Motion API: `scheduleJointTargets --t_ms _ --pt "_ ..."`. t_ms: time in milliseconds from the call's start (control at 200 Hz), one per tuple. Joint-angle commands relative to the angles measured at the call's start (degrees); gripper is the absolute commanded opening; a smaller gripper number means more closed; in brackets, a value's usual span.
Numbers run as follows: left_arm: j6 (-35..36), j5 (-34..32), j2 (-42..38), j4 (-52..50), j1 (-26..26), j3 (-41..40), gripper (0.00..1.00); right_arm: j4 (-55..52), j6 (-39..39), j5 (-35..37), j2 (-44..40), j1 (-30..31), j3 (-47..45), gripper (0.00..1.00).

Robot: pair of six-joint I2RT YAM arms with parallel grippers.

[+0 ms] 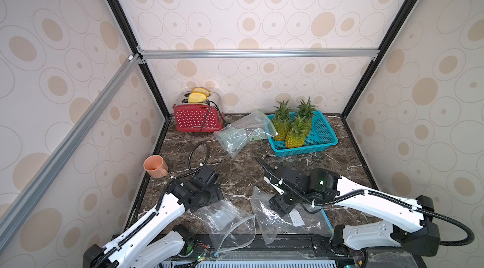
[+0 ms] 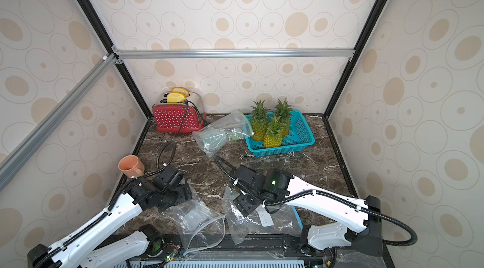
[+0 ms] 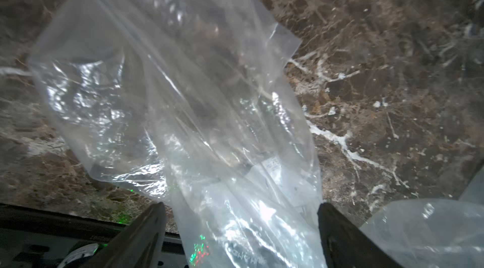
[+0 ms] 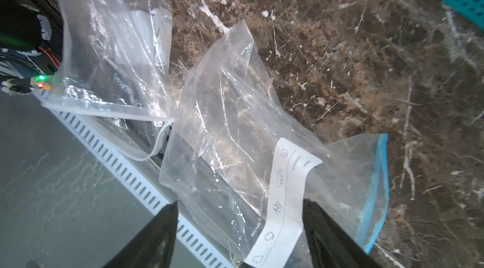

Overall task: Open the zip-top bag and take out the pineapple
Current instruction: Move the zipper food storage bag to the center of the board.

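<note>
Both top views, unlike wrist views, show pineapples.

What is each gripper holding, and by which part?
Nothing is held. Left gripper open around the clear bag; right gripper open over the blue-zip bag.

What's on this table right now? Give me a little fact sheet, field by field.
pineapples: three, upright in the teal basket, none bagged
back bag: clear, crumpled, between toaster and basket
left bag: clear, looks empty, at the near edge
right bag: clear, blue zip edge, looks empty
left gripper: open, over the left bag
right gripper: open, over the right bag
extras: orange mug; toast in the toaster
</note>
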Motion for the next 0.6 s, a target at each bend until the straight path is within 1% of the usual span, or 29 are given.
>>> scheduleJointTargets --t_ms 0,80,165,225,245,265,295,315,340,350,386,406,486,596 --pt "-5.27 2.16 1.88 8.31 -1.01 -5.44 0.77 5.86 4.21 -2.65 1.03 0.28 -4.90 0.78" --pt "-7.18 1.02 3.19 12.11 -1.19 -7.71 0.56 8.54 4.51 -2.96 2.26 0.18 -6.24 0.76" --pt "-7.63 -1.09 4.99 14.00 -1.19 -7.80 0.40 10.28 3.77 -4.50 4.37 -0.23 -6.07 0.73" --pt "-7.52 -2.06 6.62 15.39 -1.19 -7.33 0.30 11.32 3.21 -6.16 5.96 -1.06 -5.94 0.66" --pt "-7.53 -2.30 7.20 16.00 -1.19 -7.12 0.27 11.63 3.14 -6.74 6.40 -1.45 -5.94 0.60" --pt "-7.54 -2.64 7.86 16.72 -1.19 -6.94 0.24 11.98 3.10 -7.13 6.83 -1.89 -5.87 0.49" --pt "-7.55 -3.26 8.89 18.01 -1.19 -6.66 0.19 12.36 3.09 -7.40 7.29 -2.77 -5.93 0.30" --pt "-7.67 -3.72 9.62 18.81 -1.19 -6.33 0.15 12.69 3.09 -7.32 7.57 -3.39 -5.95 0.21" --pt "-7.80 -4.42 10.62 18.96 -1.20 -5.78 0.11 13.15 3.03 -7.07 7.64 -4.14 -6.02 0.12" --pt "-7.81 -4.80 11.08 20.48 -1.19 -5.57 0.09 13.28 2.88 -6.94 7.76 -4.56 -5.98 0.09" --pt "-7.79 -5.81 12.51 22.04 -1.19 -4.62 0.00 13.85 2.18 -6.36 7.83 -6.03 -5.81 0.02" --pt "-7.92 -6.55 13.50 22.56 -1.21 -3.95 0.00 14.21 1.59 -5.94 7.82 -6.90 -5.64 0.00" --pt "-8.42 -9.46 16.71 24.92 -1.00 -0.92 0.00 15.24 -2.70 -4.18 8.34 -10.75 -3.45 0.00" --pt "-8.53 -13.55 19.83 27.04 -0.26 4.40 0.00 13.58 -11.15 -2.48 12.47 -16.14 4.35 0.00"
